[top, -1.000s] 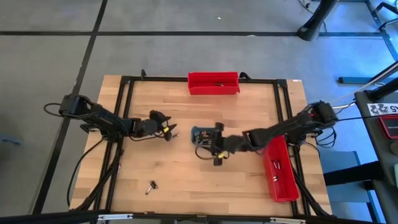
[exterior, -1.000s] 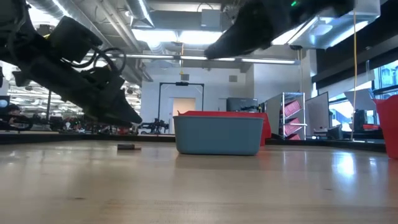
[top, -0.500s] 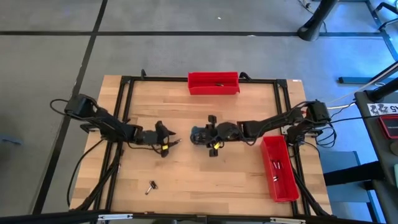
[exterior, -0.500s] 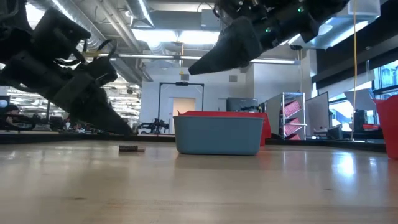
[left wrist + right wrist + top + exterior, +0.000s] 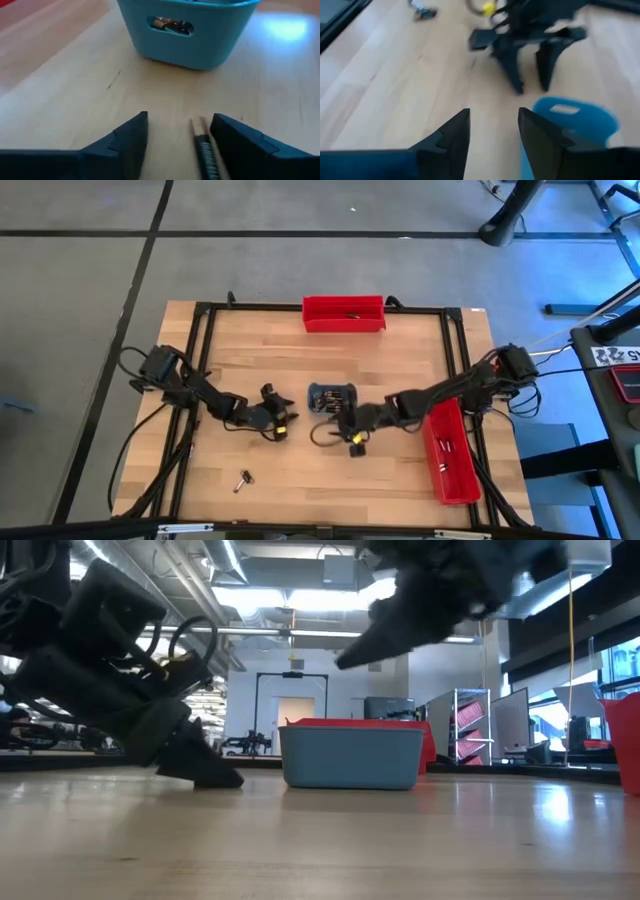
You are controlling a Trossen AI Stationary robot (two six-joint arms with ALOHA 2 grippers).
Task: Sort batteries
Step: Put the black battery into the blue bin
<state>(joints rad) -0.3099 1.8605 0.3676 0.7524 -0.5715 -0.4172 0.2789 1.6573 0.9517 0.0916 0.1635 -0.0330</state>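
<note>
- Your left gripper is down at the table just beside the tray, fingers spread wide and holding nothing.
- A battery lies on the wood between those fingers, nearer one of them; whether it touches that finger you cannot tell.
- Through the slot in the tray's wall, the left wrist view shows more batteries inside.
- Your right gripper hangs off the table at the tray's near edge, part open and empty.
- In the right wrist view, the left gripper's fingers point down at the table beside the tray.
- Another loose battery lies well apart from both grippers, near the table's front left.
- The far bin holds one small dark piece, too small to tell for sure.
- The right bin at the table's right side holds a few thin pieces, likely batteries.
</note>
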